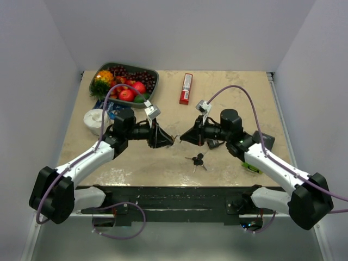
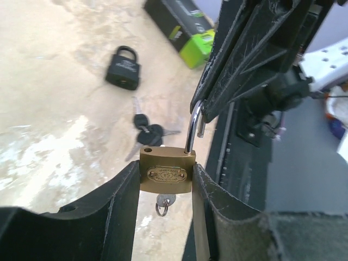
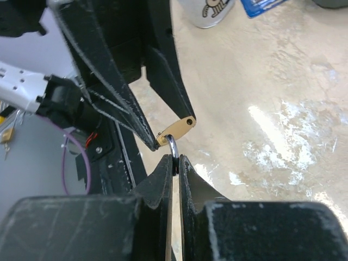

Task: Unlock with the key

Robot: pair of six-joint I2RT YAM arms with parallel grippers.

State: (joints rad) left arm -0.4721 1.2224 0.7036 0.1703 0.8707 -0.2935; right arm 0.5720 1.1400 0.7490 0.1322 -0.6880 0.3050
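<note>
The key point(image 1: 198, 161) is in the underside of the brass padlock. The left gripper point(image 2: 167, 185) clamps the brass padlock point(image 2: 167, 171), and the right gripper point(image 3: 175, 162) pinches its shackle point(image 3: 172, 145).

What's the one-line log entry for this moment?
left hand: holds brass padlock | right hand: pinches its shackle | key bunch: on table, untouched

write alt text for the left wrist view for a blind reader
The left gripper holds a small brass padlock by its sides while the right gripper pinches its open shackle from above; a small key hangs from the lock's underside. On the table behind lie a bunch of black-headed keys, a black padlock and a green and black box.
</note>
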